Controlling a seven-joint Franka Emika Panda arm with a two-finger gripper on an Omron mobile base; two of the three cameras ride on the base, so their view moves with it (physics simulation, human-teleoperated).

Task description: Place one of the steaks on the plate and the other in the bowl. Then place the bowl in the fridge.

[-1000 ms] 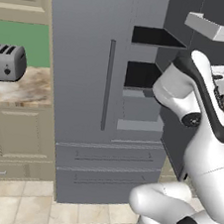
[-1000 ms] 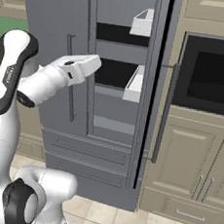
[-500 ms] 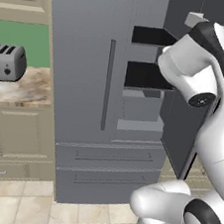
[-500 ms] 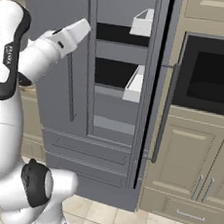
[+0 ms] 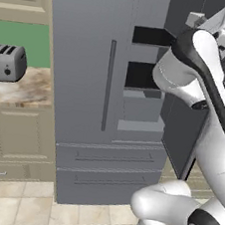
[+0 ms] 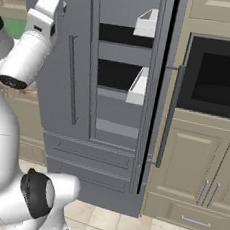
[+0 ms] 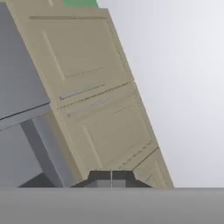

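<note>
The grey steel fridge point(image 5: 88, 81) fills the middle of both base views, its right door point(image 6: 157, 91) swung open on dark shelves. The shelves I can see hold nothing that I can make out. My arm is lifted high in front of the fridge point(image 6: 79, 48), the hand up near the fridge's top. In the hand view my gripper point(image 7: 111, 177) is shut, its two dark tips pressed together with nothing between them. It faces tilted beige cabinet panels point(image 7: 96, 100) and a pale wall. The steaks, the plate and the bowl are out of view.
Two white door bins point(image 6: 139, 87) hang on the open door. A toaster point(image 5: 5, 63) stands on the marble counter point(image 5: 22, 90) left of the fridge. A dark wall oven point(image 6: 216, 77) and beige cabinets point(image 6: 197, 166) stand to the right. Two fridge drawers point(image 5: 108, 156) are closed.
My arm has swung up from shelf height in front of the open fridge to near its top. The gripper has stayed shut and the fridge door has stayed open.
</note>
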